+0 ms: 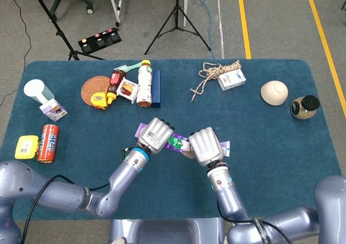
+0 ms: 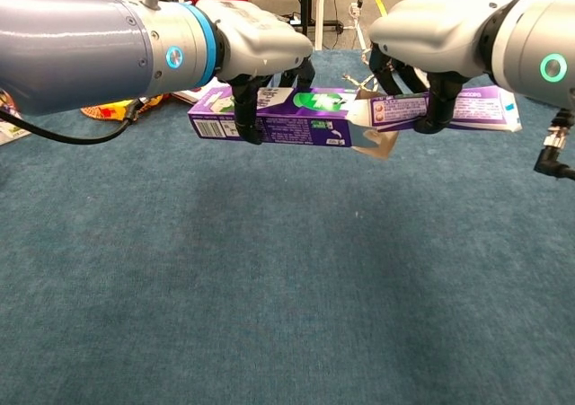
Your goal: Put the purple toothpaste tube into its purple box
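Observation:
My left hand (image 1: 155, 135) (image 2: 256, 48) grips the purple toothpaste box (image 2: 287, 117) (image 1: 174, 142) from above, holding it level over the blue table with its open flap end toward the right. Opposite it, my right hand (image 1: 205, 146) (image 2: 431, 37) holds the purple toothpaste tube (image 2: 449, 110) (image 1: 224, 145), also level and in line with the box. The tube's capped end sits at the box mouth, between the open flaps (image 2: 377, 145). How deep the tube goes inside is hidden by the flaps. In the head view both hands cover most of box and tube.
At the back left lie a woven coaster (image 1: 95, 89), bottles (image 1: 144, 83) and a blue box (image 1: 156, 88). A red can (image 1: 48, 143) and yellow item (image 1: 26, 146) sit far left. A rope (image 1: 216, 74), small carton (image 1: 232, 79), bowl (image 1: 274, 92) and jar (image 1: 305, 106) stand at the back right.

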Available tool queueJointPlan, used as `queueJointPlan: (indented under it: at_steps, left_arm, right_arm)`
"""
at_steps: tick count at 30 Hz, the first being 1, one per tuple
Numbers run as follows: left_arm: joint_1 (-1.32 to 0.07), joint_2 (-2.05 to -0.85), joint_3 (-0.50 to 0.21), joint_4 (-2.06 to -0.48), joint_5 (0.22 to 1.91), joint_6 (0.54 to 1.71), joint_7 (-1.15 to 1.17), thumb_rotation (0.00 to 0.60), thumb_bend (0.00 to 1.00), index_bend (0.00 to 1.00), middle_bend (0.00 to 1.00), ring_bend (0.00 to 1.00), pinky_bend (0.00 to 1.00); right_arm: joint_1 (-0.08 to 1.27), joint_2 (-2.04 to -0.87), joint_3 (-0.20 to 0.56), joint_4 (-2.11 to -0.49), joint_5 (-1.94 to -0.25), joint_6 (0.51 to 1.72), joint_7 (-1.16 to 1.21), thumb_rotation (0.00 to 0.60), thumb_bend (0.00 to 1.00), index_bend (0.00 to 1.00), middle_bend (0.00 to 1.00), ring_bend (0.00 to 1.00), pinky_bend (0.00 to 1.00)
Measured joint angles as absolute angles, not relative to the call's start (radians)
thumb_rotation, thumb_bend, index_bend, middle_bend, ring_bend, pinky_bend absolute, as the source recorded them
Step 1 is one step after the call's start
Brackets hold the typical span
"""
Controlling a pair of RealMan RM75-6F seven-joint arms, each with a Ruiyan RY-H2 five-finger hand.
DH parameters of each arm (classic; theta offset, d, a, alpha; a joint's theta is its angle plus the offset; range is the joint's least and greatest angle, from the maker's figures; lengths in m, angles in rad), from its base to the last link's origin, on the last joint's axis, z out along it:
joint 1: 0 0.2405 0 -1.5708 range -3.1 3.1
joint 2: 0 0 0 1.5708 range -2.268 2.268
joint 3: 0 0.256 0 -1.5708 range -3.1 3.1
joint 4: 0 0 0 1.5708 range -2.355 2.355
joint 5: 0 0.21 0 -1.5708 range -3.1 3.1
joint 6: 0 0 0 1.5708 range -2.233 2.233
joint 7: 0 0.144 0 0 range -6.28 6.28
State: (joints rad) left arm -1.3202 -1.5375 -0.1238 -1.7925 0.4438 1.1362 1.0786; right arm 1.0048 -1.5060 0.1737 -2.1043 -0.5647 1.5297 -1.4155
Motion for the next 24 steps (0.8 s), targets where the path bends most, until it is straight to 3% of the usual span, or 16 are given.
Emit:
queueJointPlan:
  at_steps: [24]
  left_arm:
    - [-1.317, -1.57, -0.141, -1.776, 0.448, 1.133, 1.043, 0.6, 0.24, 0.51, 0.41, 0.39, 0.68]
  right_arm:
    - [1.089, -1.604, 0.216, -2.118, -0.474, 1.647, -1.511, 0.6, 0.56, 0.61, 0.63, 0.64, 0.77]
